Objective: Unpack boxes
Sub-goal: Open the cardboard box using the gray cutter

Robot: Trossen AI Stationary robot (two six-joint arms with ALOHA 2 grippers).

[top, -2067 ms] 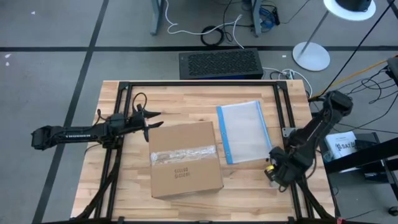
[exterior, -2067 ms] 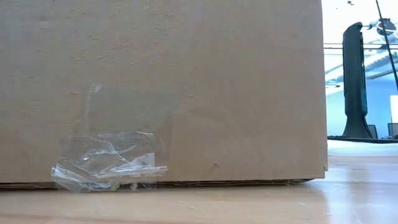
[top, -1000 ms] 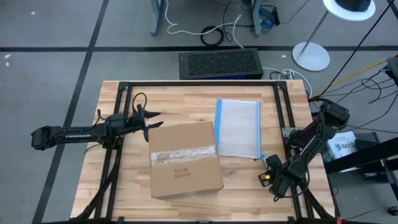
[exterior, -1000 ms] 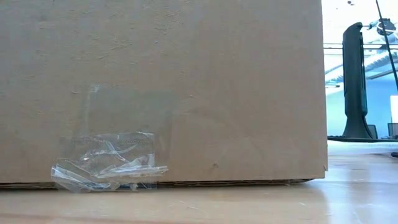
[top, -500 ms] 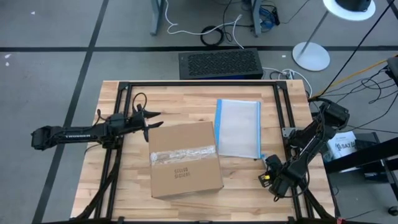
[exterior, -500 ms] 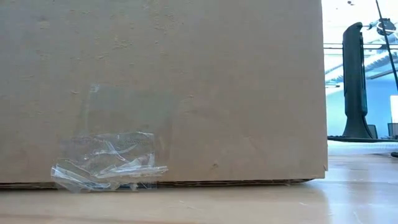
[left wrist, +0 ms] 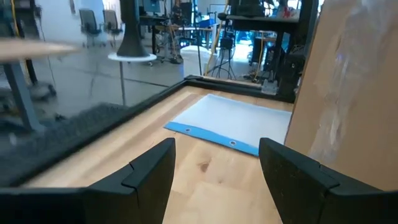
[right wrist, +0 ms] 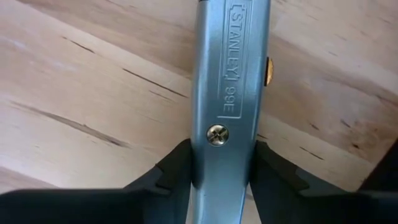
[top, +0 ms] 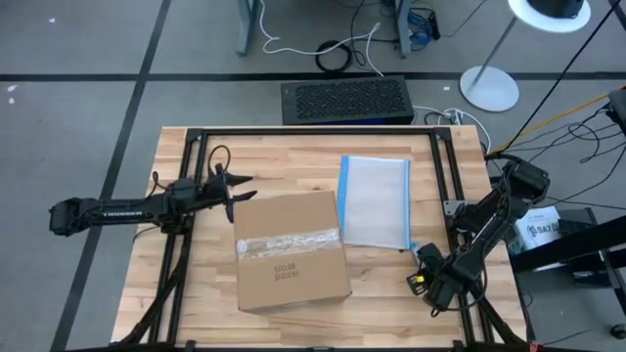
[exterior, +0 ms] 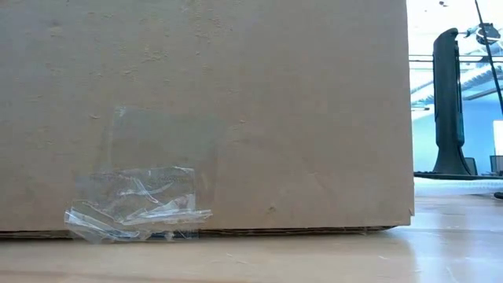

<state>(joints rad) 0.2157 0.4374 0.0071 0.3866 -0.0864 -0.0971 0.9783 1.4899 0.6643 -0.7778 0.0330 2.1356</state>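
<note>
Bare desk (top: 284, 161) along the far edge. Carton (top: 290, 249) filling the middle, clear pouch (top: 377, 203) just beside it; narrow gap between, black frame rails (top: 313, 134) around.

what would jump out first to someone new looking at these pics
The big brown cardboard box sits mid-table with a glossy tape strip across its top. Beside it, toward the right arm, lies a clear pouch with a blue edge. At the table's right edge, the right hand grips a metal utility knife.
</note>
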